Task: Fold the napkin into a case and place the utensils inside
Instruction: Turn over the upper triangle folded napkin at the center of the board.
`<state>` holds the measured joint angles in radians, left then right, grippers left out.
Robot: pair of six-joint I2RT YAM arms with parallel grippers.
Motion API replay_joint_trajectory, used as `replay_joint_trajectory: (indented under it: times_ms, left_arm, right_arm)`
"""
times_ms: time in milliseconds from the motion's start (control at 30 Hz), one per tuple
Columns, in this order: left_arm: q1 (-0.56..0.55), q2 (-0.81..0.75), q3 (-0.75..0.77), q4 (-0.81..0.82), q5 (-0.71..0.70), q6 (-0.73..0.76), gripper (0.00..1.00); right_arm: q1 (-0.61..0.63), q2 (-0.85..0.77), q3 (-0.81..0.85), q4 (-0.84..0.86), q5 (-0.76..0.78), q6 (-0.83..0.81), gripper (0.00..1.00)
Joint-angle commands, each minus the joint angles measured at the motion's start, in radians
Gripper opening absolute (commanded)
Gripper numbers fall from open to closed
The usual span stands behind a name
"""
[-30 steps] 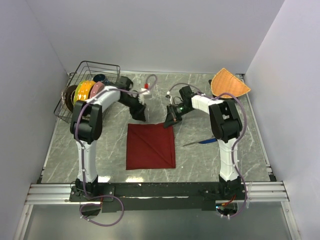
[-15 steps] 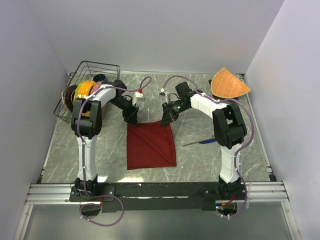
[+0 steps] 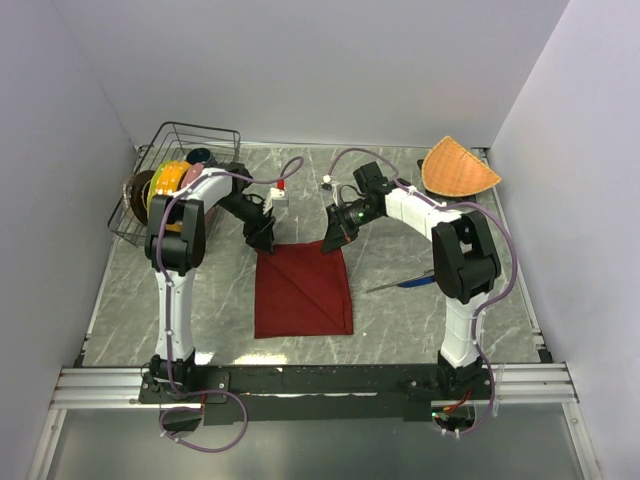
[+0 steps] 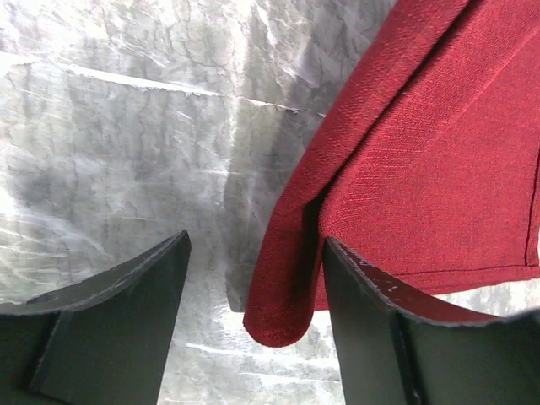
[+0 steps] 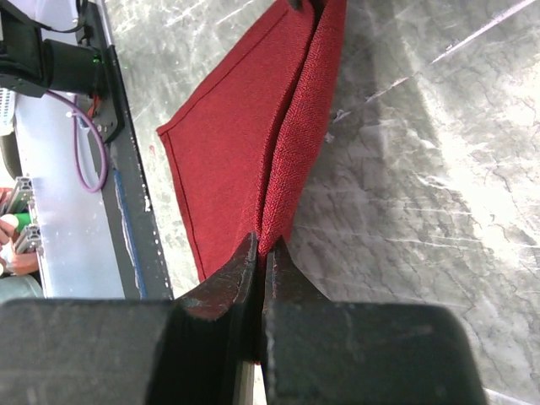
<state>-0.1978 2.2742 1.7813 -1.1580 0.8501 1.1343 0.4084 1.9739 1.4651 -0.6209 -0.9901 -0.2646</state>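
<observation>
Dark red woven napkin (image 3: 302,292), soft and matte, flat on the marbled grey table (image 3: 200,300). Far right corner pinched tight in the right gripper (image 5: 260,253), likely for lifting into a fold. Left gripper (image 4: 255,253) spread apart around the rounded far left corner, not yet biting. Slim utensils (image 3: 402,285) waiting near, on the right.

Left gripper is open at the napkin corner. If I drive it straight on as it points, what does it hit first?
Most likely the napkin: its folded corner lies inside the open left gripper, nearer the finger on the picture's right. The marble table is behind it; depth is unclear.
</observation>
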Motion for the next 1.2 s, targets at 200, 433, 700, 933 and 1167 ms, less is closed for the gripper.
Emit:
replay_joint_trajectory:
  times_ms: [200,433,700,933,1167]
  left_arm:
    - [0.001,0.048,0.081,-0.17,0.029,0.182,0.61]
    - [0.001,0.05,0.07,-0.209,0.018,0.214,0.45]
    - [0.001,0.025,0.044,-0.21,0.0,0.222,0.28]
    - [0.017,-0.077,0.026,-0.209,0.024,0.133,0.01]
    - [0.028,-0.255,-0.068,-0.048,-0.025,-0.178,0.01]
  right_arm:
    - [0.006,-0.081,0.003,-0.007,-0.041,-0.033,0.0]
    - [0.007,-0.087,0.011,-0.019,-0.048,-0.042,0.0]
    - [0.006,-0.112,0.0,-0.033,-0.05,-0.056,0.0]
    - [-0.003,-0.188,-0.022,-0.059,0.033,-0.084,0.0]
    - [-0.014,-0.355,-0.115,-0.001,0.229,-0.156,0.0]
